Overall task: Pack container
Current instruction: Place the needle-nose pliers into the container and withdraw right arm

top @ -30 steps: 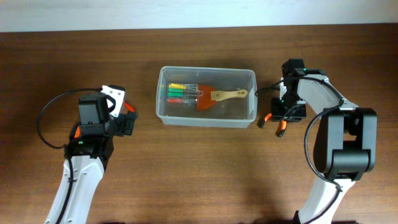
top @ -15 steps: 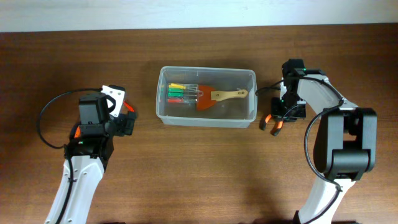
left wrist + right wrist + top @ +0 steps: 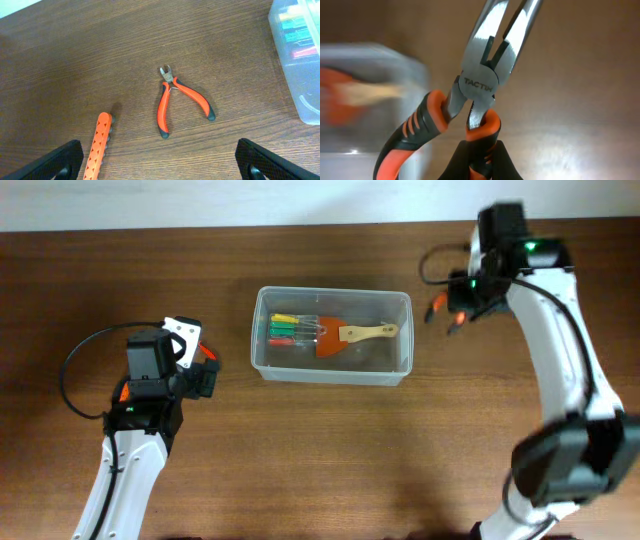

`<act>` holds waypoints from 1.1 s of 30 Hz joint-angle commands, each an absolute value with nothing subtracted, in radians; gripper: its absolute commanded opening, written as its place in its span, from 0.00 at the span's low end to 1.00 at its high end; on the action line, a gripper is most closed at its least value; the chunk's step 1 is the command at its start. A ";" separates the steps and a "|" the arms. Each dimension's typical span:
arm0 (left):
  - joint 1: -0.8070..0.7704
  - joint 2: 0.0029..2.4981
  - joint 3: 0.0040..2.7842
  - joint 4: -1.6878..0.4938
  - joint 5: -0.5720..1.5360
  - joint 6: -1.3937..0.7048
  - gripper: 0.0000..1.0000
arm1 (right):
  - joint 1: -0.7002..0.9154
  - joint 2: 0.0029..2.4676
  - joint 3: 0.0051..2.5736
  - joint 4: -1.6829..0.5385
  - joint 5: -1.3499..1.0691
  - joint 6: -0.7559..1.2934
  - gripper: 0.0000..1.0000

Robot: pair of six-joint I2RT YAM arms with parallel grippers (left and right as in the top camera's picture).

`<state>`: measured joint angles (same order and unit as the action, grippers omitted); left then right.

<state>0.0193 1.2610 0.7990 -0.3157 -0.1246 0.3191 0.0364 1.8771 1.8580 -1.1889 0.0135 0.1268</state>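
The container (image 3: 300,377) sits mid-tabletop (image 3: 330,460) toward the far edge, with open wood along the near edge and on both sides. The right gripper (image 3: 458,308) hangs beyond the container's far right corner, its fingers (image 3: 480,159) clamped on one handle of the one long-nose pliers (image 3: 479,82). The left gripper (image 3: 159,160), toward the left edge, has its fingers (image 3: 60,160) wide apart and empty above one side cutters (image 3: 175,97) and one orange strip (image 3: 100,145). In the tub lie one brush (image 3: 352,335) and a few screwdrivers (image 3: 285,330).
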 commanded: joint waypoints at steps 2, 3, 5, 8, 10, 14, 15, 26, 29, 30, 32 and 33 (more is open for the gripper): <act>0.025 1.264 0.820 -0.316 -0.132 0.331 0.99 | 0.207 1.775 2.008 -1.208 0.004 0.027 0.04; 0.025 1.264 0.820 -0.316 -0.132 0.331 0.99 | 0.252 1.773 2.018 -1.199 0.004 -0.024 0.04; 0.025 1.264 0.820 -0.316 -0.132 0.331 0.99 | 0.318 1.774 2.019 -1.188 0.004 -0.117 0.04; 0.025 1.264 0.820 -0.316 -0.132 0.331 0.99 | 0.424 1.799 2.004 -1.186 0.004 -0.368 0.04; 0.025 1.264 0.820 -0.316 -0.132 0.331 0.99 | 0.467 1.828 1.996 -1.186 0.004 -0.511 0.04; 0.025 1.264 0.820 -0.316 -0.132 0.331 0.99 | 0.498 1.901 1.996 -1.181 -0.014 -0.730 0.04; 0.025 1.264 0.820 -0.316 -0.132 0.331 0.99 | 0.498 1.925 1.996 -1.181 -0.035 -0.826 0.04; 0.025 1.264 0.820 -0.316 -0.132 0.331 0.99 | 0.498 2.164 1.996 -1.105 -0.261 -1.328 0.04; 0.025 1.264 0.820 -0.316 -0.132 0.331 0.99 | 0.506 2.213 1.996 -1.068 -0.349 -1.328 0.04; 0.025 1.264 0.820 -0.316 -0.132 0.331 0.99 | 0.510 2.227 1.996 -1.058 -0.352 -1.328 0.04; 0.025 1.264 0.820 -0.316 -0.132 0.331 0.99 | 0.517 2.254 1.996 -1.040 -0.351 -1.328 0.04; 0.025 1.264 0.820 -0.316 -0.132 0.331 0.99 | 0.519 2.266 1.996 -1.028 -0.352 -1.327 0.04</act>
<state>0.0193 1.2610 0.7990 -0.3157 -0.1246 0.3191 0.5022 2.2360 1.9968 -1.0489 -0.2634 -1.2900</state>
